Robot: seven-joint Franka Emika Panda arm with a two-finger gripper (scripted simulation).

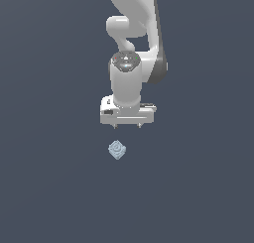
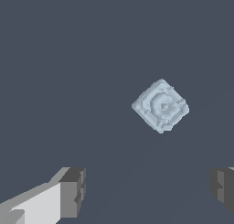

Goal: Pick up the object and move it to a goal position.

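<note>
The object (image 1: 117, 150) is a tiny pale blue-grey block with concentric rings on its upper face, lying on the dark floor. My gripper (image 1: 127, 125) hangs above and slightly behind it, a little toward the exterior view's right, and does not touch it. In the wrist view the object (image 2: 160, 105) lies turned diamond-wise, ahead of the fingertips and not between them. The gripper (image 2: 148, 191) is open, with one dark finger pad (image 2: 74, 191) and the other (image 2: 223, 187) set wide apart and nothing between them.
The white arm (image 1: 133, 48) rises behind the gripper in the exterior view. The dark grey-blue floor (image 1: 54, 187) spreads flat all around with no other object on it.
</note>
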